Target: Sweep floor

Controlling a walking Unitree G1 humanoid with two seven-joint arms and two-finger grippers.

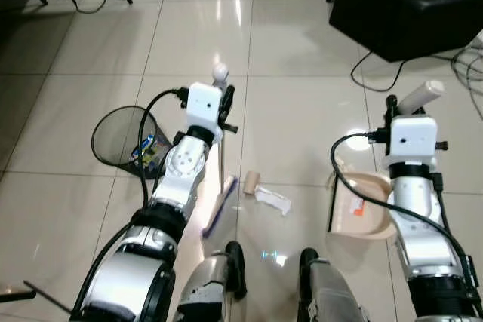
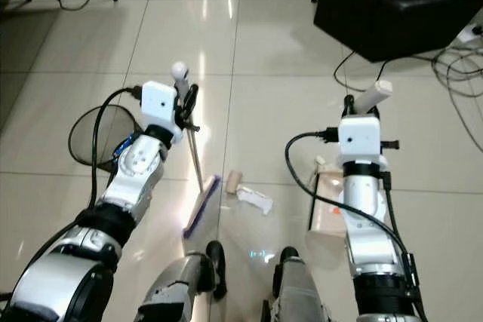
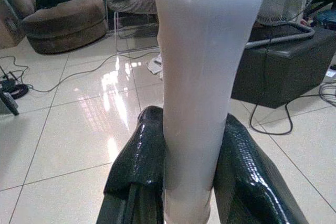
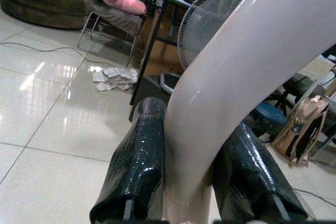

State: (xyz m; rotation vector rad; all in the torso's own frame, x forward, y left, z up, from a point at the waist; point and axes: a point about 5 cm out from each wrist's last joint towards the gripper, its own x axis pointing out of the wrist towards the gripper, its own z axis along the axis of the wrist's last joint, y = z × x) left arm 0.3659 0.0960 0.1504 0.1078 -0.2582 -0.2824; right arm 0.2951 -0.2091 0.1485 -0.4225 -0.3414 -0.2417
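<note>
Now, step: sweeping litter toward the pan.
Left gripper (image 3: 189, 182): clamps your white-handled, purple-bristled broom (image 1: 219, 205).
Right gripper (image 4: 191, 182): clamps beige plastic dustpan (image 1: 362, 213).
Litter: crumpled white paper (image 1: 272, 200) between broom and dustpan.
Next: you push broom rightward.

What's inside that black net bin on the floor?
Inside the black mesh bin, standing upright, some colorful wrappers show at its bottom. The left arm and its black cable cross in front, hiding part of the bin.
</note>
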